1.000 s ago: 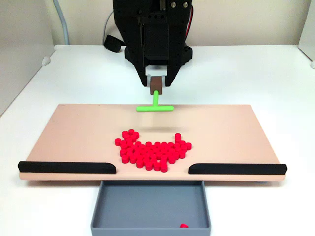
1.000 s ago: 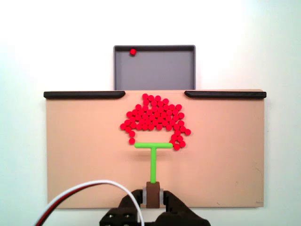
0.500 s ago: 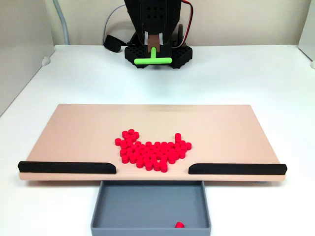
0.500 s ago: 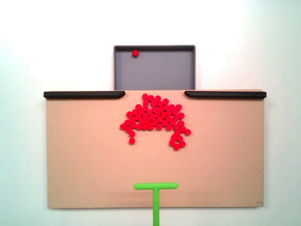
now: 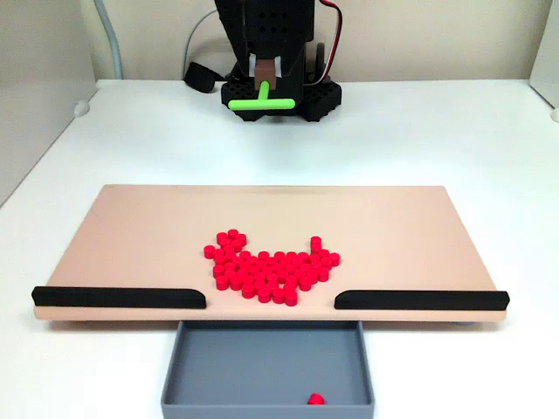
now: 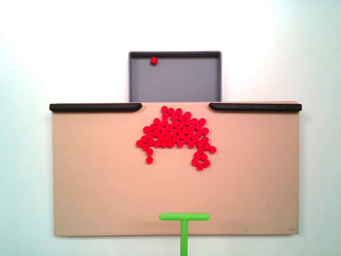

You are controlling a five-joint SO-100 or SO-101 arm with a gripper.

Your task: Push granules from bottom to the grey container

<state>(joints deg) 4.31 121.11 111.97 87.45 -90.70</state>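
In the last second the arm pulled back off the tan board (image 5: pixel 131 227) and rose. The green pusher (image 5: pixel 261 102), which was at the back of the pile, now hangs clear at the far side of the table, and over the last half second its crossbar (image 6: pixel 184 216) slid slightly right in the overhead fixed view. The push is paused, probably a reset before another stroke.

The granules (image 5: pixel 271 269) have not moved. They lie in a clump mid-board, just short of the gap between the two black strips (image 5: pixel 118 298). Only one pellet (image 6: pixel 154 61) sits in the grey container (image 5: pixel 179 367), so nearly all the work remains.

The gripper (image 5: pixel 261 77) pinches the pusher's brown handle block. Its jaws are dark against the arm and hard to separate. The container's near edge is at the bottom of the front fixed view.
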